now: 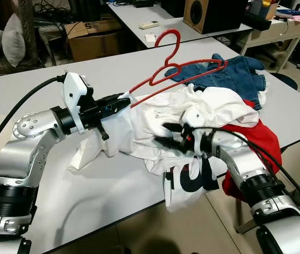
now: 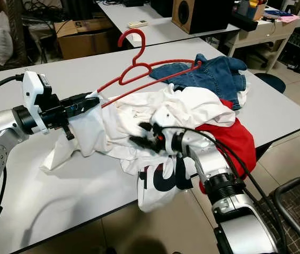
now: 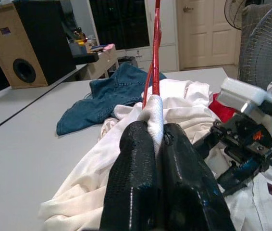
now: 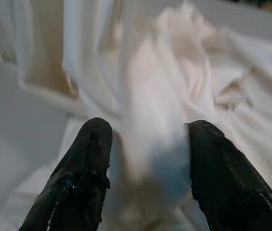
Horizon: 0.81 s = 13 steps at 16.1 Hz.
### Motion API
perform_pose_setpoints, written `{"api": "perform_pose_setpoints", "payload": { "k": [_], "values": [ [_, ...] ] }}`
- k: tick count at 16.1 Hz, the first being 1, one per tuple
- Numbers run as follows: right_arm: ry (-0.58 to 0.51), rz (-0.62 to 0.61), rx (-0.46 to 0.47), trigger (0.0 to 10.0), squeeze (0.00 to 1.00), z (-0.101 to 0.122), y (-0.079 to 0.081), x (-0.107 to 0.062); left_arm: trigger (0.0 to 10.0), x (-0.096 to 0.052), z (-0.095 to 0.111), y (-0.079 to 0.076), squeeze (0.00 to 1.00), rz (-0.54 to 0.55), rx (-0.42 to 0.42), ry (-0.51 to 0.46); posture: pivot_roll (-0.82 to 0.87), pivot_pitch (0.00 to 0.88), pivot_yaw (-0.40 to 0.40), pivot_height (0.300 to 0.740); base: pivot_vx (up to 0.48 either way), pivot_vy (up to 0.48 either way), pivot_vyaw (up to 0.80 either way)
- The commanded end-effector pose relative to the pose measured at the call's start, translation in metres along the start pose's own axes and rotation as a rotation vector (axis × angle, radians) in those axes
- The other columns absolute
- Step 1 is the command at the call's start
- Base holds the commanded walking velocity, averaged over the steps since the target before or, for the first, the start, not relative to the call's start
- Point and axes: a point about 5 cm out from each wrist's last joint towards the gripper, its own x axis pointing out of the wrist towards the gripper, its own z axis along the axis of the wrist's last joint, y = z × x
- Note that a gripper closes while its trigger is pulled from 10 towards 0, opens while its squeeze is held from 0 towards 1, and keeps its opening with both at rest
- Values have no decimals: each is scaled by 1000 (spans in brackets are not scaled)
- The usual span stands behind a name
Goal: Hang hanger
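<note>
Gripping one red hanger (image 1: pixel 177 71) by an arm end, together with a fold of the white shirt (image 1: pixel 213 108), the left gripper (image 1: pixel 122 101) is clamped tight above the tabletop (image 1: pixel 113 71). The hanger slants upward, hook high, over the clothes pile. The right gripper (image 4: pixel 148 144), fingers (image 4: pixel 85 159) spread apart, is moving over the shirt. One pair of jeans (image 1: pixel 240 74) and one red garment (image 1: pixel 264 137) lie beside it.
</note>
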Motion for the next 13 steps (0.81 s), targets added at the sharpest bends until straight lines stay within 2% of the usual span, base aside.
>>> {"api": "perform_pose_setpoints", "payload": {
  "k": [1,4,5,6,13],
  "values": [
    [53,-28,-35,10000,0,-6,-1,0,0,3,6,0,0,-9,18,-8,59,25,32,740,0,0,0],
    [84,-104,-21,10000,0,-10,-9,-1,0,3,6,1,0,-9,20,-10,62,25,31,740,0,0,0],
    [80,-113,-17,8157,0,-9,-10,-1,0,3,6,1,0,-8,21,-10,63,23,30,740,0,0,0],
    [28,-116,11,0,0,-5,-12,-1,0,3,7,1,0,-8,23,-10,64,22,29,740,0,0,0],
    [-20,-99,66,0,0,-7,-9,-1,0,4,6,0,0,-9,23,-12,60,19,27,740,0,0,0]
  ]
}}
